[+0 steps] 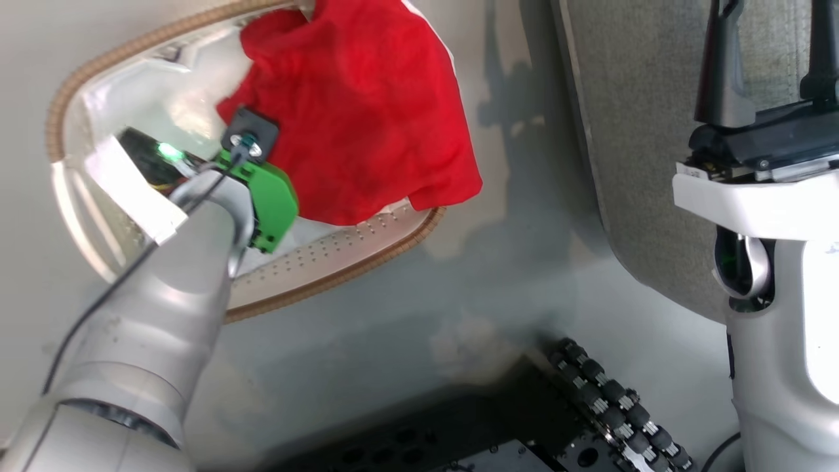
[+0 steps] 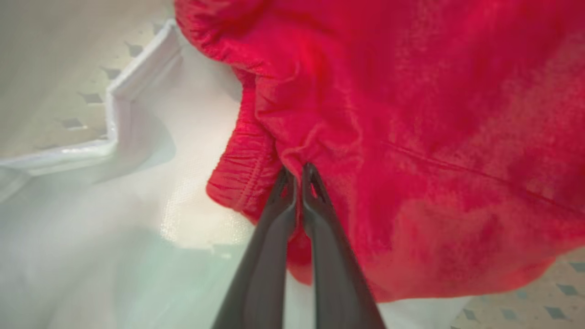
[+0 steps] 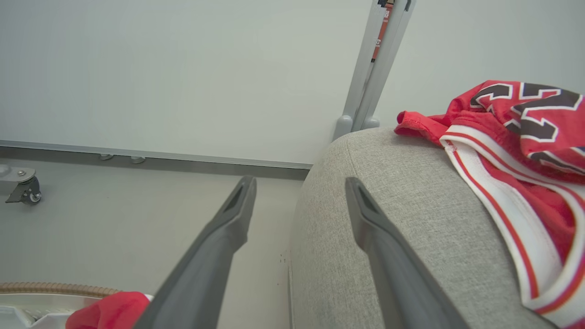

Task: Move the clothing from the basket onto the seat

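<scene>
Our left gripper [image 2: 299, 176] is pressed together, pinching a fold of the plain red garment [image 2: 411, 137]. The garment lies in the basket [image 1: 341, 254] and spills over the rim toward 3 o'clock. Our right gripper [image 3: 299, 187] hangs spread and empty at the edge of the seat [image 3: 388, 228]; the jersey [image 3: 516, 151] lies on that seat at 2 o'clock.

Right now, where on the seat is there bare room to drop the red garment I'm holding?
Bare grey seat runs from its rounded edge by the floor up to the jersey; the open right gripper hovers there. The jersey's side is crowded. The left gripper pinches the plain red garment over the basket.
</scene>
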Controlling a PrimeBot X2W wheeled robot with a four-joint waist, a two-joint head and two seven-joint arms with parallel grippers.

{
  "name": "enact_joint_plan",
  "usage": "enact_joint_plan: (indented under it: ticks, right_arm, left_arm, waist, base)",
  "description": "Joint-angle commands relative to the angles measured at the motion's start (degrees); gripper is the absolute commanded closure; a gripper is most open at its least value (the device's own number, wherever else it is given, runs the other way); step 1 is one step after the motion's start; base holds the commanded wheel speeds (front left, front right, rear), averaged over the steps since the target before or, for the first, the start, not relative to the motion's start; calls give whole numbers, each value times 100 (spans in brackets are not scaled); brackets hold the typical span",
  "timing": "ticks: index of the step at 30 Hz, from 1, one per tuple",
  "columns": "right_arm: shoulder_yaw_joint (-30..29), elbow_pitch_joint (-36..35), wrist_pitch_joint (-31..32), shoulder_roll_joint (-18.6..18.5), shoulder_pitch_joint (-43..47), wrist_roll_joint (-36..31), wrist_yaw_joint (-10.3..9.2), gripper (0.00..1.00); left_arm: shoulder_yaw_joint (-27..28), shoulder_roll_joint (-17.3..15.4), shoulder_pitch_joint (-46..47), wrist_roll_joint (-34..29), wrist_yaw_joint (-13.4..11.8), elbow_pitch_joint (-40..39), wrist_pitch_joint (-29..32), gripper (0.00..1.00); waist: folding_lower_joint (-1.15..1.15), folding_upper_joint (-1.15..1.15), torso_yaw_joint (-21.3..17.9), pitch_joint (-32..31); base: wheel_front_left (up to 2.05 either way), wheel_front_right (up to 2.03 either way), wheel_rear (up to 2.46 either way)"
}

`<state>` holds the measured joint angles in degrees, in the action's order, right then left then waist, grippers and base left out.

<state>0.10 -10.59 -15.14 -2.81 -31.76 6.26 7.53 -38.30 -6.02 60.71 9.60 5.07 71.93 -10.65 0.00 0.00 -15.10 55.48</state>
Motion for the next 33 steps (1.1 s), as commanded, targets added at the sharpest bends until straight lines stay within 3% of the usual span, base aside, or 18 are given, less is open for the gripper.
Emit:
enact_joint_plan:
  ticks: [1, 10, 16, 23, 33]
  right_arm:
    - [-23, 60, -1, -16, 102, -95, -8, 0]
    - [45, 387, -1, -19, 440, -389, -8, 0]
    - [87, 747, -1, -19, 902, -565, -8, 0]
    - [176, 1198, -1, -19, 1479, -691, -8, 0]
    - [442, 1700, -1, -19, 1692, -565, -8, 0]
  left_arm:
    - [6, 49, -129, 56, 48, -48, -98, 100]
    - [-49, 207, -799, 432, 229, -700, -443, 100]
    - [-360, 62, -1286, 546, 242, -1331, -460, 100]
    - [-702, -367, -1546, 779, 244, -2265, -458, 100]
    - [-913, -1057, -1014, 917, 238, -3650, -42, 100]
  waist:
    - [0, 0, 253, -403]
    - [0, 0, 655, -1676]
    - [0, 0, 879, -2654]
    - [0, 0, 1037, -3684]
    - [0, 0, 1097, -4470]
  base:
    - [0, 0, 0]
    - [0, 0, 0]
    - [0, 0, 0]
    - [0, 0, 0]
    - [0, 0, 0]
